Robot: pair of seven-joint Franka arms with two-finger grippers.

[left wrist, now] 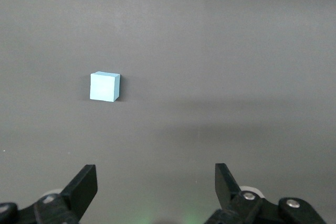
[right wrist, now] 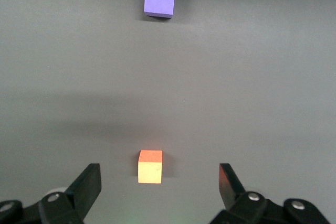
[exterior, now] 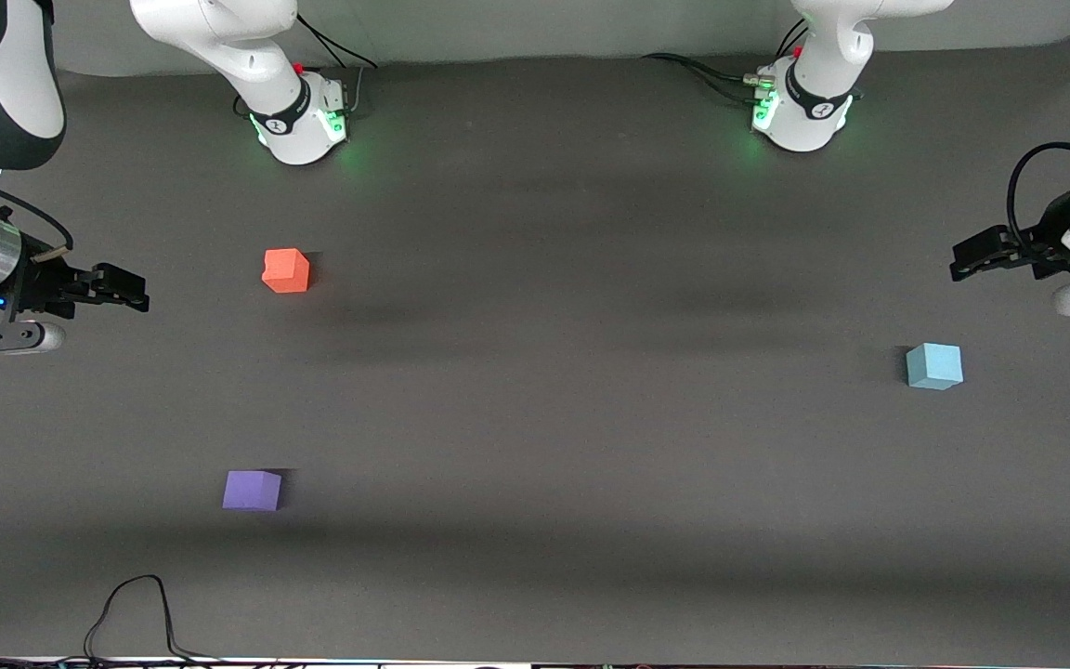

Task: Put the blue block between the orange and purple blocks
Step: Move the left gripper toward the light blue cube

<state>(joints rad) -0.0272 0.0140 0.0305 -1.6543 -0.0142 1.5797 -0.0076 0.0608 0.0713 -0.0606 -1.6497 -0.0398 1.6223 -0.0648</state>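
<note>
At the front view's right edge, the left gripper [exterior: 962,263] hangs with fingers spread; the blue block [exterior: 933,366] sits just below it. At left, the right gripper [exterior: 136,290], also spread, hangs beside the orange block [exterior: 286,270], above the purple block [exterior: 252,490].

White arms [exterior: 219,37], black pincers [exterior: 122,286], green-lit bases [exterior: 307,125].

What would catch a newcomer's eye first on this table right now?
Three small cubes on the dark table: the blue block alone toward the left arm's end, the orange block and the purple block toward the right arm's end, purple nearer the front camera. The left end effector and the right end effector hang open at the table's ends, holding nothing.
</note>
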